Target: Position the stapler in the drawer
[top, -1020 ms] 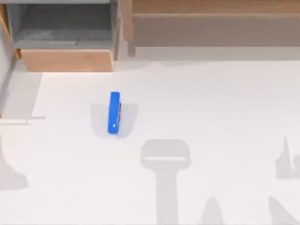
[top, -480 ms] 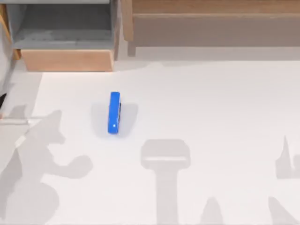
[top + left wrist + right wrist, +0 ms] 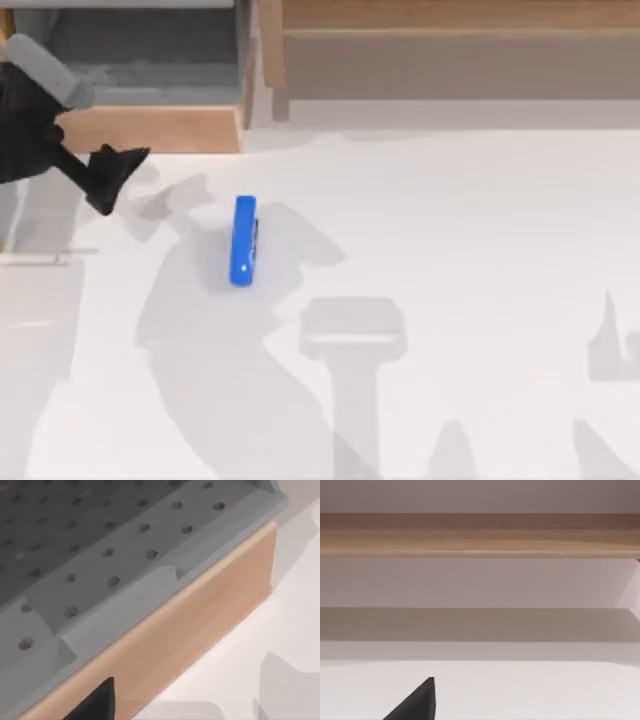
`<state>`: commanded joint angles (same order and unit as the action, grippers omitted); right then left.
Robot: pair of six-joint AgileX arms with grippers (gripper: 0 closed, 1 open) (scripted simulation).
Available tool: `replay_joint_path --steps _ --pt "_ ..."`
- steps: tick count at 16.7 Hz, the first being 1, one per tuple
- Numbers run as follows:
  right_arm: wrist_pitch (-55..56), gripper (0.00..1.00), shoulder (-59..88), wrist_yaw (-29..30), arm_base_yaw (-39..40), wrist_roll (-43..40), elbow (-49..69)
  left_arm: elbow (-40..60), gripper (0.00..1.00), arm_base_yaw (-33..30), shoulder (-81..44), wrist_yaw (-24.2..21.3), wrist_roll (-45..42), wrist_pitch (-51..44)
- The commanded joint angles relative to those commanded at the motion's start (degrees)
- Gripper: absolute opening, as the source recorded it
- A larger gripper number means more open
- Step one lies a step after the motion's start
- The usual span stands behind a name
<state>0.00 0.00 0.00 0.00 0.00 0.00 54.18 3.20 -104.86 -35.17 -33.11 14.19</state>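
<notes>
Left arm reaching in; stapler not yet picked up.

The stapler [image 3: 244, 240] lies on the counter [image 3: 450, 280], in front of the open drawer [image 3: 150, 128]. The left gripper [image 3: 108, 178] hangs near the drawer front, jaws unreadable. Next it likely must shift over the stapler and descend.

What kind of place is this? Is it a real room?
It looks like a computer-made tabletop, not a real room: the white table is flat and spotless. On it lie a blue stapler, an open drawer and a long wooden shelf, with the left gripper near the drawer.
</notes>
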Motion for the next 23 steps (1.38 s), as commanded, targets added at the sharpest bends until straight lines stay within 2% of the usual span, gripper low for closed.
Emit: replay_joint_path --steps 8,13,17,23 --pt "0.0 1.0 0.0 0.0 0.0 0.0 0.0 31.22 1.0 -17.92 -12.48 19.19 33.54 -48.5" --pt "0.0 1.0 0.0 0.0 0.0 0.0 0.0 46.63 1.0 -25.88 -20.04 29.51 49.09 -71.36" --pt "0.0 1.0 0.0 0.0 0.0 0.0 0.0 53.82 1.0 -29.42 -23.82 34.48 56.14 -81.71" --pt "0.0 1.0 0.0 0.0 0.0 0.0 0.0 55.12 1.0 -30.03 -24.51 35.39 57.39 -83.55"
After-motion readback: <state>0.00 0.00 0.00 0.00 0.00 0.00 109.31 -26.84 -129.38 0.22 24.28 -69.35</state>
